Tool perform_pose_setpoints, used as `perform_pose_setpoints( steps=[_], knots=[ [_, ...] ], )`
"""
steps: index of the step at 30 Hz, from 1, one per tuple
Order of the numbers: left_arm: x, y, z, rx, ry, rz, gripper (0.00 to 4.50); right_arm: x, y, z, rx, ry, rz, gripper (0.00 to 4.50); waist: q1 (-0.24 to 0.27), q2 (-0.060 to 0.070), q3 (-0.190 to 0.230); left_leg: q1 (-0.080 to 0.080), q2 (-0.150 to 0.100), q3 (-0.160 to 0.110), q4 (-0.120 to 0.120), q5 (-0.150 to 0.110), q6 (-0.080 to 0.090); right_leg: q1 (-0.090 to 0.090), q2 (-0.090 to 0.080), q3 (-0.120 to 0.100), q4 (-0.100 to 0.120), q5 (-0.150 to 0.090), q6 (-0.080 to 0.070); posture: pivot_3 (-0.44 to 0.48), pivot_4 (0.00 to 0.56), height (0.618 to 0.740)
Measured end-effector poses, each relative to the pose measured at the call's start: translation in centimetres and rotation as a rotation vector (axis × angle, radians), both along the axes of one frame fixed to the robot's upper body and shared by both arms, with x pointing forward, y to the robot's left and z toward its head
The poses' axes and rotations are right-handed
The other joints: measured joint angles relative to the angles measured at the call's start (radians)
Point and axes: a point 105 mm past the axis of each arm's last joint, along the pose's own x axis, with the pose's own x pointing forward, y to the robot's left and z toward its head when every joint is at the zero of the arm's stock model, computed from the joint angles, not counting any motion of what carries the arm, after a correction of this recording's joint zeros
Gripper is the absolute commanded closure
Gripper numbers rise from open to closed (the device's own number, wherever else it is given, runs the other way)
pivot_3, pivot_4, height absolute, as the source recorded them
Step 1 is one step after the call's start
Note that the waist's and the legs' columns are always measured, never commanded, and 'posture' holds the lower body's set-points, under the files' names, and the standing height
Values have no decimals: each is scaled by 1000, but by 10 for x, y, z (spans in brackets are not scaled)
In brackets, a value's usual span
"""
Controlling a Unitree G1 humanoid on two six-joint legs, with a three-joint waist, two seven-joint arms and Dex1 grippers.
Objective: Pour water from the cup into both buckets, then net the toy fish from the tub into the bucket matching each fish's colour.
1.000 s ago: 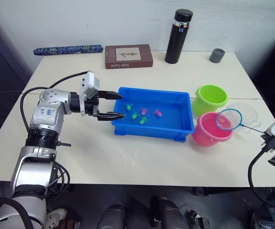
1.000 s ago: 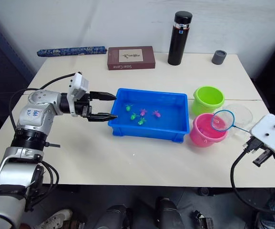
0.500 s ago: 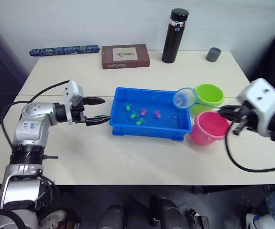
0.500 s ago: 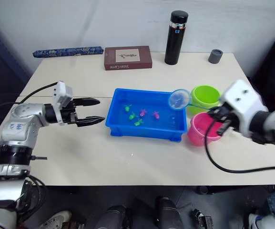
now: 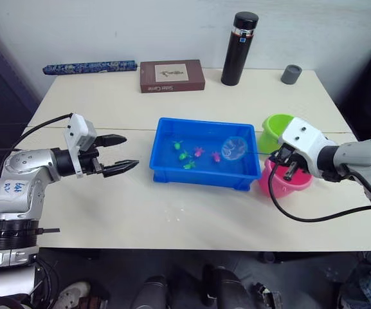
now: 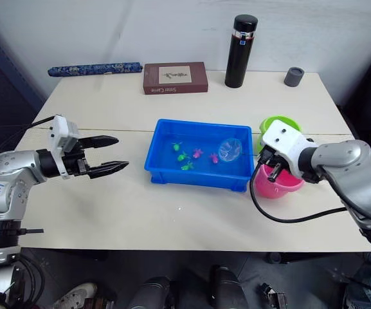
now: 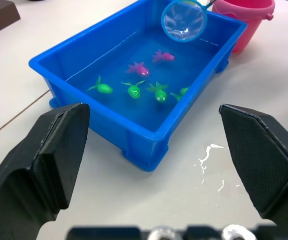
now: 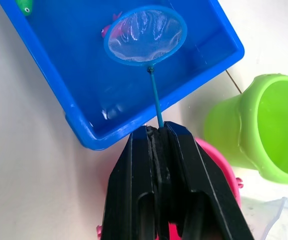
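I see flask (image 5: 239, 48), book (image 5: 172, 76), grey cup (image 5: 292, 74) behind tub (image 5: 166, 172) | cream table (image 5: 172, 212) | right pincer (image 8: 157, 131) clenched on net (image 8: 144, 35) | left pincer (image 5: 122, 154) released

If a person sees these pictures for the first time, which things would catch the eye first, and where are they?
The bright blue tub at the middle of the table draws the eye first, with small pink and green toy fish in its water. Over the tub's right part hangs the net, its thin handle clamped in the right gripper. Beside the tub's right end stand the lime green bucket and the pink bucket, while the left gripper waits open left of the tub.
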Motion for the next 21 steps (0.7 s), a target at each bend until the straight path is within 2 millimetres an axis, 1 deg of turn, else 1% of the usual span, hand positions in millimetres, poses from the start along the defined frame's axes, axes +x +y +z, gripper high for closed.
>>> perform_pose_setpoints(
  steps=[4, 8, 11, 14, 21],
  knots=[
    [0, 0, 1, -10, -1, 8, 17, 10, 9, -1, -80, -51, 31, 4500, -11, 0, 0, 0, 0, 0, 0, 0, 0, 0, 0, 0, 0, 0, 0, 0, 150, 740],
    [1, 0, 2, -13, -4, 13, 17, 20, 10, -2, -141, -98, 32, 4500, -15, 0, 0, 0, 0, 0, 0, 0, 0, 0, 0, 0, 0, 0, 0, 0, 150, 740],
    [0, -1, 3, -13, -9, 14, 17, 26, 7, -5, -206, -130, 31, 4500, -15, 0, 0, 0, 0, 0, 0, 0, 0, 0, 0, 0, 0, 0, 0, 0, 150, 740],
    [0, -2, 4, -11, -16, 11, 17, 31, 3, -4, -257, -160, 30, 4500, -15, 0, 0, 0, 0, 0, 0, 0, 0, 0, 0, 0, 0, 0, 0, 0, 150, 740],
    [-2, -3, 4, -17, -10, 5, 17, 33, 4, -11, -350, -182, 84, 4500, -16, 0, 0, 0, 0, 0, 0, 0, 0, 0, 1, 0, 1, 0, 0, 0, 150, 740]
  ],
)
